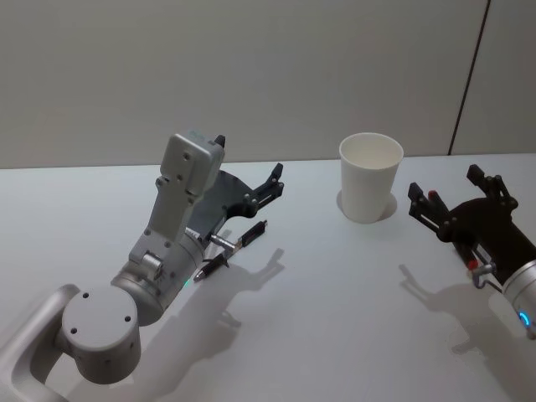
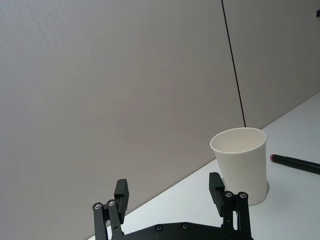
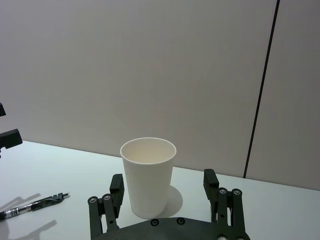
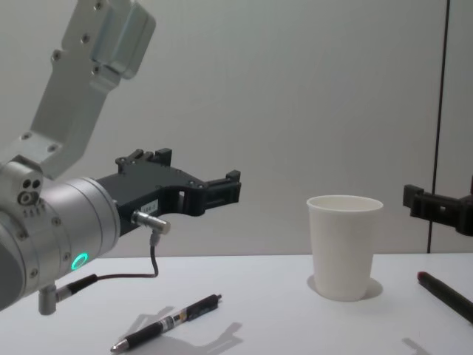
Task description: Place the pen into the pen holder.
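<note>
Tabletop point(image 1: 335, 318): left tool point(image 1: 248, 159) splayed above pen point(image 1: 230, 251); right tool point(image 1: 452, 184) likewise splayed.

No lettering can be read; the print on the pen point(image 4: 168, 322) is too small.

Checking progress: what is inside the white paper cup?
Inside the paper cup, bare white wall shows below the rim; the bottom is hidden. The pen lies outside, on the table below the open left gripper.

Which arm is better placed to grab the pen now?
Left. The left gripper, open, hovers above the pen; the right gripper sits open beyond the white cup, farther away.
</note>
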Motion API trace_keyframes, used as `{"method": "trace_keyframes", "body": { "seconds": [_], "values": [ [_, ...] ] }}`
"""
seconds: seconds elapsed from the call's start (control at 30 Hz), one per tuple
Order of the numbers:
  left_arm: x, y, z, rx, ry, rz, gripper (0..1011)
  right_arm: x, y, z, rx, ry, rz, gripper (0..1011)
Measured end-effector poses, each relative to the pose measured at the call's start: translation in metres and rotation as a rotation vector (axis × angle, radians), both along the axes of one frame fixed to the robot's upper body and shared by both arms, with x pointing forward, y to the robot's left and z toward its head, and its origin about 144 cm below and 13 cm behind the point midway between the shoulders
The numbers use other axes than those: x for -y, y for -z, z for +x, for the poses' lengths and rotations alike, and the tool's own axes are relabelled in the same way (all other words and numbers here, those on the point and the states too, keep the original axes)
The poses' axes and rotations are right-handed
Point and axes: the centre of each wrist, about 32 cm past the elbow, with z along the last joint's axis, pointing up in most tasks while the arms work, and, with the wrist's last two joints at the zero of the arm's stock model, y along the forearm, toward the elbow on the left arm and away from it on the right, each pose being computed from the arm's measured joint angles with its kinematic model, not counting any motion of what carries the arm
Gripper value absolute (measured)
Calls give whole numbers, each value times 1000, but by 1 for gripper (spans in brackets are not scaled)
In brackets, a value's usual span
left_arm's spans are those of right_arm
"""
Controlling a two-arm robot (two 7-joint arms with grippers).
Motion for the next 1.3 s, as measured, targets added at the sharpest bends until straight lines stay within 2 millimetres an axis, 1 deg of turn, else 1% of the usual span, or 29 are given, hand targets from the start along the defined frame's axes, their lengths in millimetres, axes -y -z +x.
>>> {"method": "trace_keyframes", "body": {
  "seconds": [1.3],
  "values": [
    [0, 0, 0, 0, 0, 0, 1001, 0, 0, 0, 0, 0, 0, 1001]
  ]
}}
